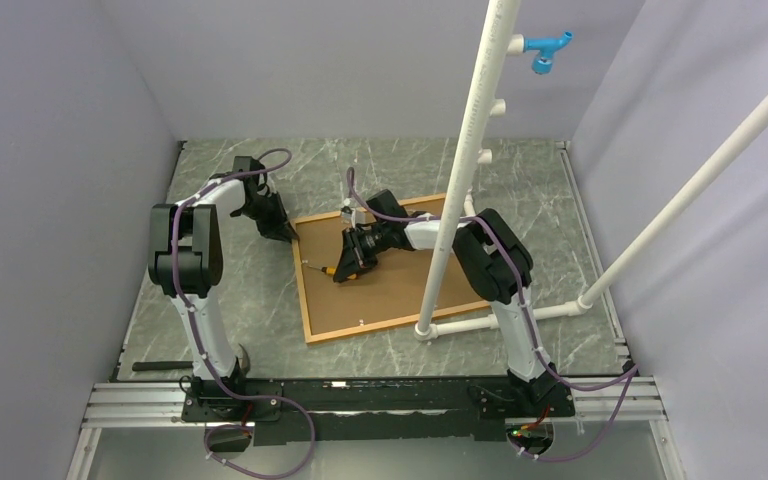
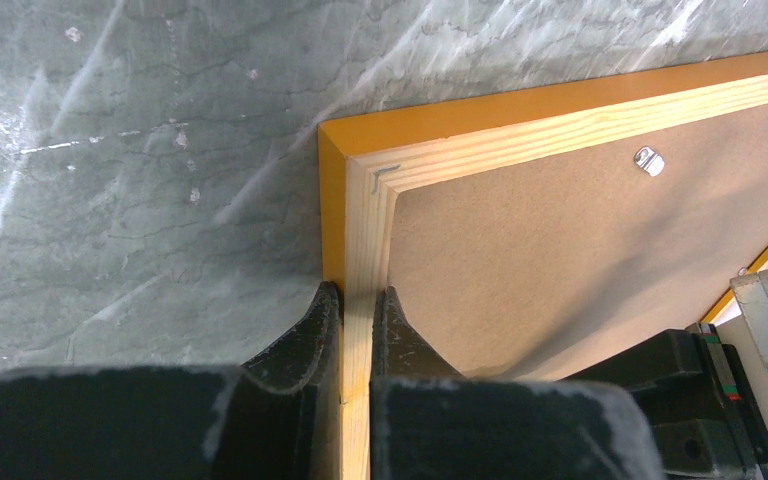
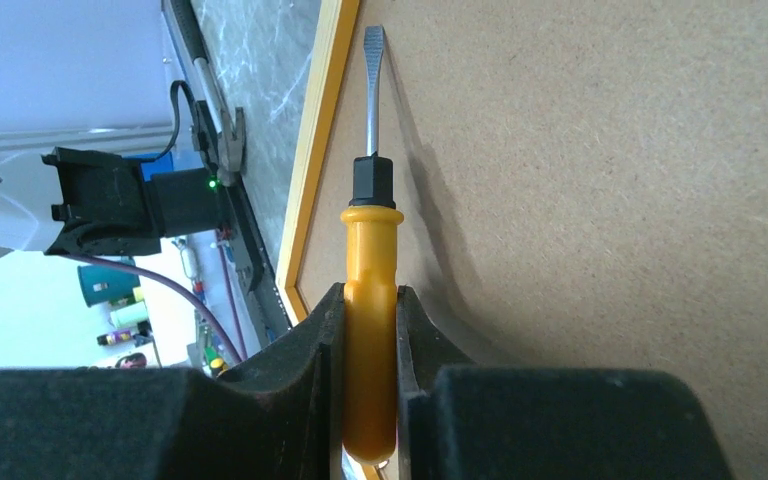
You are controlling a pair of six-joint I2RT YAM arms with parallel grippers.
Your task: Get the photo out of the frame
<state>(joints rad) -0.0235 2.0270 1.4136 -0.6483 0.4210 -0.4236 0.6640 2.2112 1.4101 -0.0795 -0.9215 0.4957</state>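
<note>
The large thin orange wooden picture frame point(image 1: 301, 290) lies face down in the middle of the grey marbled worktop point(image 1: 250, 330), with the plain brown backing board point(image 1: 395, 285) upward. The photo is not visible; probably it is under this board. The left gripper point(image 2: 358, 300) is clamped on the left rail of the frame, near its upper left corner, with one finger outside and one on the board side. The right gripper point(image 3: 370, 305) is closed tight on the small orange-handled flat screwdriver point(image 3: 370, 235), above the left half of the board. In the top view the long axis of the screwdriver runs from right to left, and the blade tip points at the left rail, near its inner edge. So the right arm holds the tip near the seam between board and rail. It seems the coming move needs the tip to reach this seam, or a small metal clip point(image 2: 647, 160) like the one by the upper rail, while the left arm holds the frame steady.
</note>
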